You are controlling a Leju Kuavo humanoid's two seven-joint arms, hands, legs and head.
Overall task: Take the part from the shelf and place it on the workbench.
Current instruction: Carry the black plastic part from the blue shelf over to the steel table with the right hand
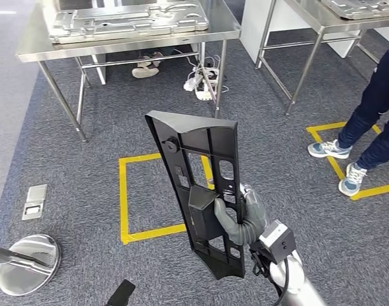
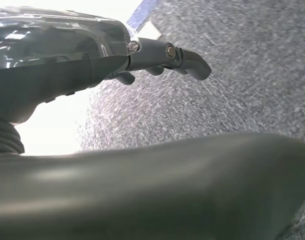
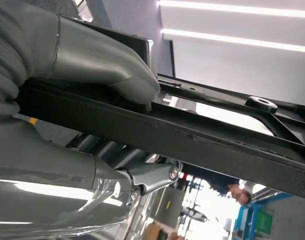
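Note:
The part (image 1: 202,185) is a flat black plastic panel with cut-outs and a round boss, held upright in front of me over the carpet. My right hand (image 1: 240,220) grips its lower right edge, thumb across the face. In the right wrist view the thumb presses on the black panel (image 3: 188,135) while the fingers (image 3: 151,177) curl under it. My left hand (image 2: 154,60) hangs over the grey carpet with its fingers loosely curled and nothing in it. The steel workbench (image 1: 24,48) stands ahead at the back left, carrying a large metal panel (image 1: 127,22).
A yellow taped square (image 1: 122,197) marks the carpet ahead. A second steel table (image 1: 308,16) stands at the back right. A person's legs and shoes (image 1: 356,146) stand on the right by another yellow marking. A round metal base (image 1: 29,261) and floor socket (image 1: 34,201) lie at the left.

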